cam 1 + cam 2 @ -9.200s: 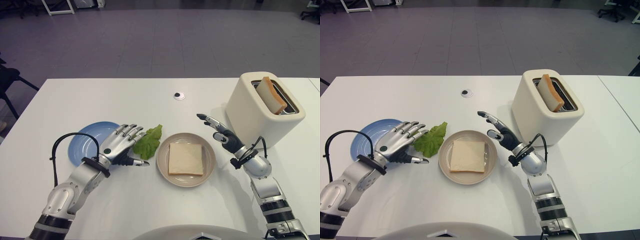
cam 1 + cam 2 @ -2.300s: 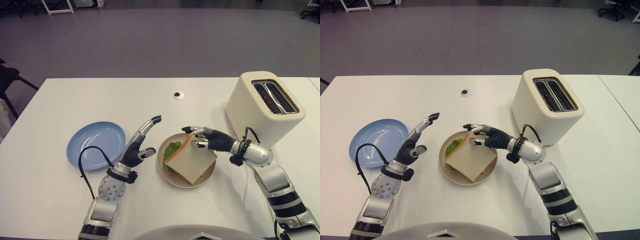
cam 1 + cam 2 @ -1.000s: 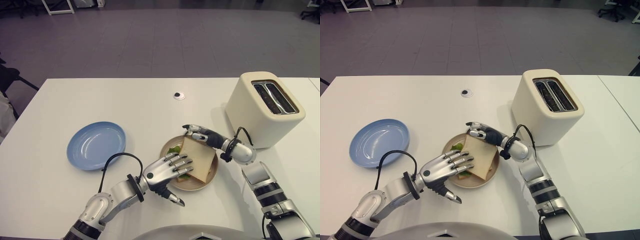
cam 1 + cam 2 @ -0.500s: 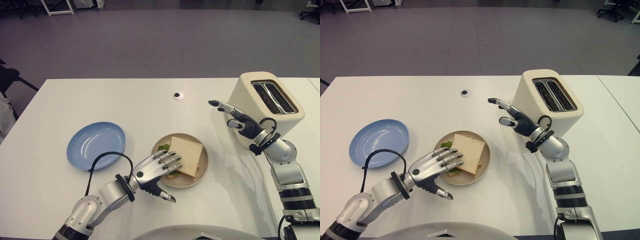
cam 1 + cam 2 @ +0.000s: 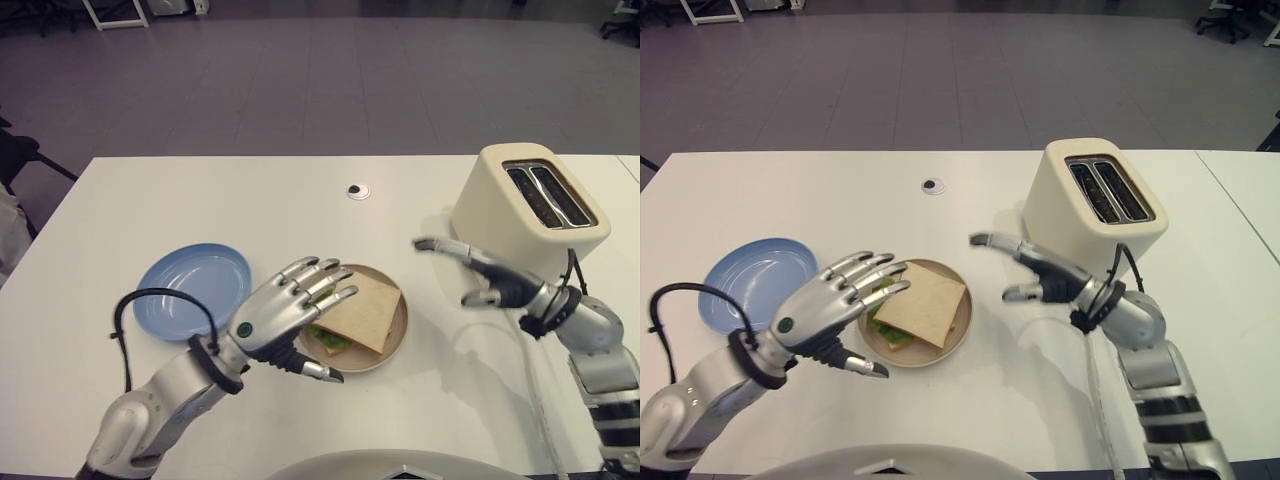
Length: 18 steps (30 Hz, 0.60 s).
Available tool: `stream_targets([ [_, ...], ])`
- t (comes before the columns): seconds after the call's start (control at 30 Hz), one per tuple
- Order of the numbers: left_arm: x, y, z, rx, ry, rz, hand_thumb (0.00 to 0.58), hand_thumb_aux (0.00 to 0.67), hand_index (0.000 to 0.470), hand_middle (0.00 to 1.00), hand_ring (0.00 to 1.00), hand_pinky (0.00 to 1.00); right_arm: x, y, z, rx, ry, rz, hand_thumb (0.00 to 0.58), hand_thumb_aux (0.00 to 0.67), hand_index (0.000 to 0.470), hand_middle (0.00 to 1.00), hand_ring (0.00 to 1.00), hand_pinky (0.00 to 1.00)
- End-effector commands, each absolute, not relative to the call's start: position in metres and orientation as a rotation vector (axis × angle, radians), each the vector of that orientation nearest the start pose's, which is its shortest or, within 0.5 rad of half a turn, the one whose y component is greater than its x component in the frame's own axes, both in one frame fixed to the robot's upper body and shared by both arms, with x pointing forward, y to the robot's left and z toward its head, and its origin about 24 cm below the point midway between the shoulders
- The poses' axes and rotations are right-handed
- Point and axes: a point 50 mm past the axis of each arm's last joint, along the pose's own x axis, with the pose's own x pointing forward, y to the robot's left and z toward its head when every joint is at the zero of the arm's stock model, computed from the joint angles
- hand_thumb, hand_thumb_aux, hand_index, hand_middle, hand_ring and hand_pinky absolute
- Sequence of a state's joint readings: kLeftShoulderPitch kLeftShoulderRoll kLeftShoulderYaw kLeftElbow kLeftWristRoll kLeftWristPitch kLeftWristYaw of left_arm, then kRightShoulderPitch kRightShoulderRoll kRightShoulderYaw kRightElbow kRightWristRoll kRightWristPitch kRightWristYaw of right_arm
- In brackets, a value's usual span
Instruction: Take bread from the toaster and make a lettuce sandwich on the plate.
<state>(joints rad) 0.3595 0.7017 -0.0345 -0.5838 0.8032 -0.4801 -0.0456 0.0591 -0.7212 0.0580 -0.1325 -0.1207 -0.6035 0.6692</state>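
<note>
- Counter (image 5: 200, 200): white, smooth, matte.
- Toaster (image 5: 500, 215): cream, rounded box with two dark top slots; stands at the right rear.
- Plate (image 5: 396, 336): tan, round and shallow, mid-counter.
- Sandwich (image 5: 362, 312): on the plate; a pale square bread slice on top, with crinkled green lettuce (image 5: 328, 340) showing at its near left edge.
- Blue plate (image 5: 190, 290): glossy, round, left of the tan one.
- Small disc (image 5: 357, 190): black and white, at the rear of the counter.
- Left hand (image 5: 275, 320): metallic, fingers spread, holding nothing, over the plate's left rim.
- Right hand (image 5: 495, 283): fingers extended, holding nothing, between plate and toaster.
</note>
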Motion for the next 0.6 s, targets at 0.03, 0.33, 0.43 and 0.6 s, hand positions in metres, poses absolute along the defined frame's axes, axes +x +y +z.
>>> stream_targets([
  [0.03,0.128,0.186,0.090,1.307,-0.329,-0.808,0.580,0.670,0.470,1.00,1.00,1.00,0.166,-0.189,0.079,-1.070,-0.213,1.260,0.580,0.659,0.463,1.00,1.00,1.00],
  [0.33,0.109,0.186,0.051,1.271,-0.025,-1.130,0.580,0.670,0.470,1.00,1.00,1.00,0.144,-0.158,0.040,-1.086,-0.166,1.409,0.580,0.670,0.470,1.00,1.00,1.00],
  [0.43,0.122,0.181,0.030,1.353,-0.006,-1.163,0.580,0.670,0.470,1.00,1.00,1.00,0.148,-0.151,0.019,-1.182,-0.129,1.387,0.580,0.670,0.470,1.00,1.00,1.00],
  [0.6,0.151,0.181,0.015,1.537,-0.080,-1.091,0.580,0.670,0.470,1.00,1.00,1.00,0.155,-0.145,-0.001,-1.214,-0.074,1.320,0.580,0.670,0.470,1.00,1.00,1.00],
])
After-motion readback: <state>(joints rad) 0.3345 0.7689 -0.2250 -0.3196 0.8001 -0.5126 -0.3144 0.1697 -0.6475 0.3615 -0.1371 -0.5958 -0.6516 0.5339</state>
